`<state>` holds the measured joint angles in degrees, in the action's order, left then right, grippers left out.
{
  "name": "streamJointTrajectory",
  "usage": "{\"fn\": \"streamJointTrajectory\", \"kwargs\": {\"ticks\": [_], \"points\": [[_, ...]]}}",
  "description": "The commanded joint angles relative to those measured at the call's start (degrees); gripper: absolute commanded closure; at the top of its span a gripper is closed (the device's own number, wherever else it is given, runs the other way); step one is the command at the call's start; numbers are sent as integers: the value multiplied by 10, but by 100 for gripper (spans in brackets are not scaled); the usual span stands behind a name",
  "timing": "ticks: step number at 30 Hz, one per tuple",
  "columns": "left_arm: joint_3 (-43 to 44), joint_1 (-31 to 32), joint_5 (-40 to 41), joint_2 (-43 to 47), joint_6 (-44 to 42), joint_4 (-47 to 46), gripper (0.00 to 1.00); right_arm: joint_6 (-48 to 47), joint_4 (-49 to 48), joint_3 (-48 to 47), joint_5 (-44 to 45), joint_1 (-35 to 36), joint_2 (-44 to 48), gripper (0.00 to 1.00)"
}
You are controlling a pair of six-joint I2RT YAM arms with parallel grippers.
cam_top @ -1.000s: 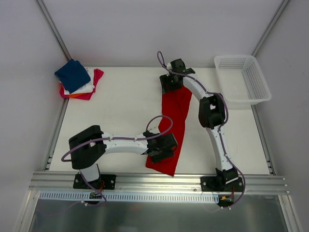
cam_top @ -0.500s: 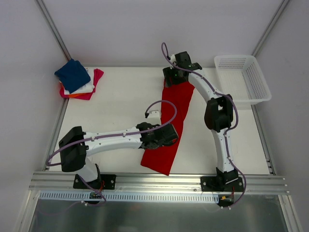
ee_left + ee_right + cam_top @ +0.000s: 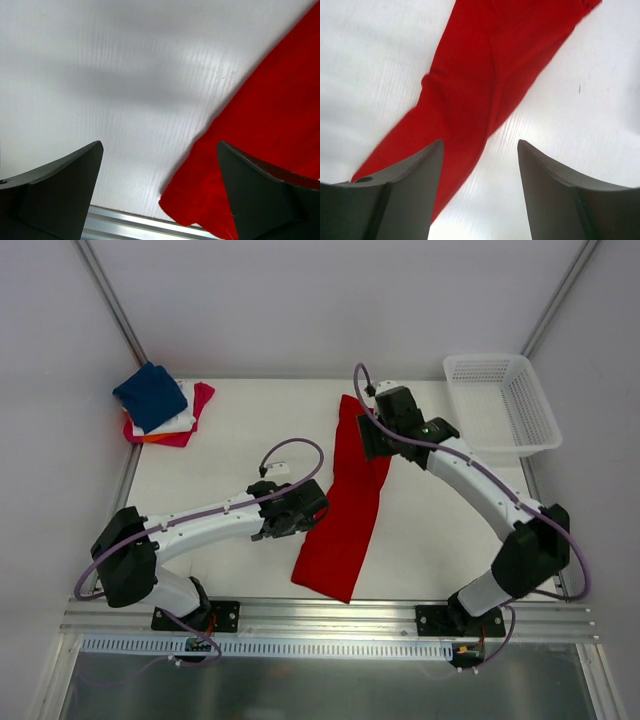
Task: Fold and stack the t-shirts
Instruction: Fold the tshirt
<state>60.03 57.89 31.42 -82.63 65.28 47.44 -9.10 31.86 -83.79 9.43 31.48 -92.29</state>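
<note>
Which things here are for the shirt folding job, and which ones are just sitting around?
For the job:
- red shirt, lying long in the middle of the table
- pile of folded shirts, far left corner

Just sitting around:
- white basket, far right corner

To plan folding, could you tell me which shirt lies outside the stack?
The red shirt, a long strip mid-table; the rest form the stack far left.

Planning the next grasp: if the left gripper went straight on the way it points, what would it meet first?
Probably bare table, just beside the red t-shirt's edge; depth is unclear.
</note>
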Motion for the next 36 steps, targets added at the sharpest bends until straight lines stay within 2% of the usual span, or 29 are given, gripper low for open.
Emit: {"fn": "streamJointTrajectory", "kwargs": {"ticks": [1,2,8,12,13,16,23,31,36], "points": [[-16,-7,-30,-7,-16,17,1,66,-16,84,98,35,100,36],[-16,-7,-45,-23,-17,15,1,74,-13,119,108,45,114,36],[-32,4,-92,-75,-24,-6,4,158,36,200,185,134,179,37],[-97,6,-129,-37,-17,-79,6,219,62,249,243,211,207,37],[-131,6,-147,-12,-17,-122,7,230,65,266,251,222,214,37],[-176,6,-164,15,-13,-158,7,265,76,286,270,254,237,37],[-290,5,-191,184,-4,-243,7,295,107,322,287,275,265,36],[-405,-7,-204,420,21,-250,7,316,122,343,291,290,292,37],[-470,-8,-221,484,37,-285,15,337,131,354,290,308,294,37]]}}
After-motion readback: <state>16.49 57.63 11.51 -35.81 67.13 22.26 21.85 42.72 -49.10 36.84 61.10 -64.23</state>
